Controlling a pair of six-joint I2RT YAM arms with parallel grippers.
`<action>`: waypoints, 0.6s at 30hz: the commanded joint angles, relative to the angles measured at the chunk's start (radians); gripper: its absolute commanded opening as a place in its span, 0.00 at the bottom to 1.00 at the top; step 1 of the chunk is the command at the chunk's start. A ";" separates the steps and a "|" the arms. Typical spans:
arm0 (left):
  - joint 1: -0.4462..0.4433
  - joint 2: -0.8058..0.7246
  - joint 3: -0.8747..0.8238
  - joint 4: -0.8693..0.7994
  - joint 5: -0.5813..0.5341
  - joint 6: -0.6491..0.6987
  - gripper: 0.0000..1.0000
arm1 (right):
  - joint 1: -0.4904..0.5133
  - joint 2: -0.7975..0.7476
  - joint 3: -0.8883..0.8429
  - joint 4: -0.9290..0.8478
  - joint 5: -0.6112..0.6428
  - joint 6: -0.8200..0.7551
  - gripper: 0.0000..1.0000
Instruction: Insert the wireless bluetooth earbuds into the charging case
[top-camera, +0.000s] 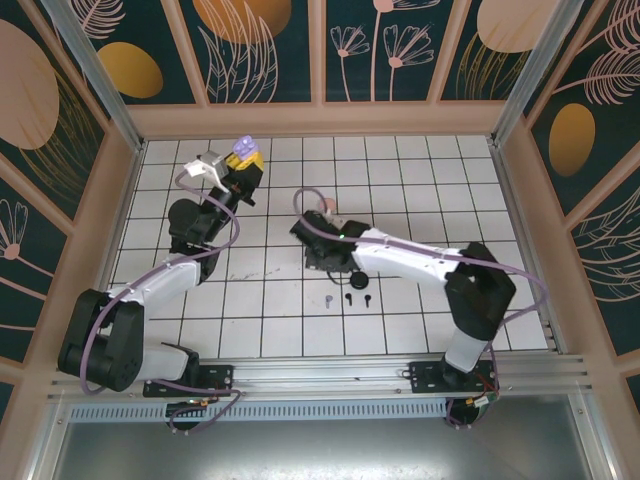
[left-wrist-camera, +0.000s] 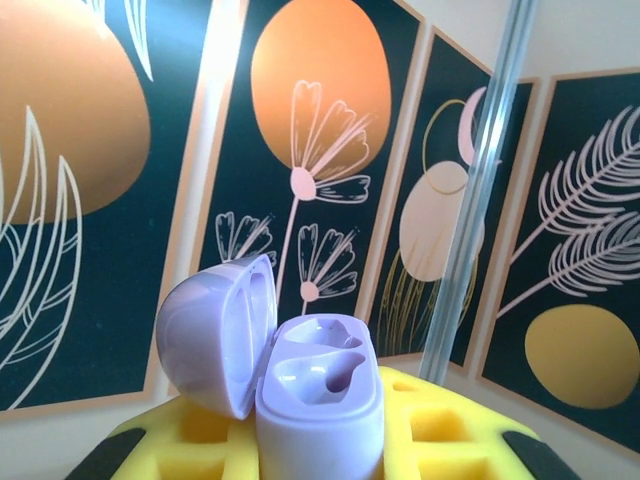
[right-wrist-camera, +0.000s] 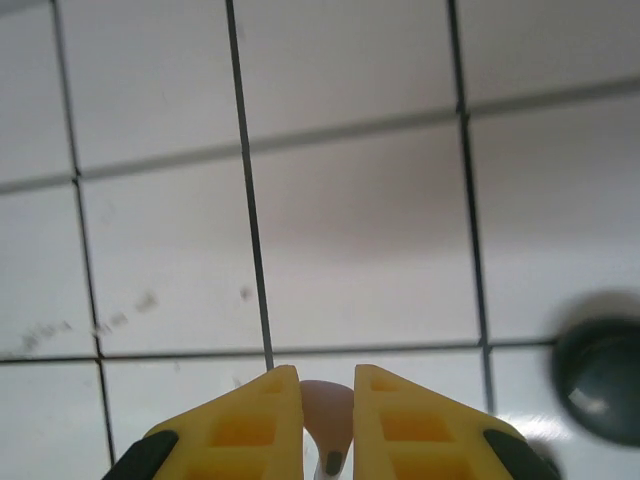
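Spreading across the enclosure floor, the white tiled bench (top-camera: 420, 180) carries both arms at its near edge. The left arm (top-camera: 160, 280) reaches up toward the far left corner, and its left pincer (top-camera: 243, 163) is clamped on a lilac charging case (left-wrist-camera: 320, 400) held off the bench. The case's lid (left-wrist-camera: 215, 330) is swung open to the left and its two moulded wells are bare. The right arm (top-camera: 420, 262) stretches in low toward the middle of the bench. Seen from its wrist, the right pincer (right-wrist-camera: 327, 378) has its yellow fingers (right-wrist-camera: 240, 425) slightly open above a pink earbud (right-wrist-camera: 328, 415), which lies below them on the tiles. A black round case (top-camera: 358, 281) lies beside that arm's forearm, on its near side. Just nearer than the case, three tiny stemmed pieces lie in a row, slightly apart: a pale earbud (top-camera: 329, 299), a black earbud (top-camera: 349, 299) and a second black earbud (top-camera: 368, 298).
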 joint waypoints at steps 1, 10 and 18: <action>-0.003 0.025 -0.022 0.132 0.089 0.045 0.00 | -0.064 -0.071 0.054 0.038 0.032 -0.135 0.14; -0.026 0.094 -0.051 0.257 0.228 0.112 0.00 | -0.196 -0.143 0.207 0.107 -0.035 -0.368 0.14; -0.072 0.118 -0.053 0.181 0.253 0.281 0.00 | -0.204 -0.144 0.317 0.186 -0.099 -0.555 0.14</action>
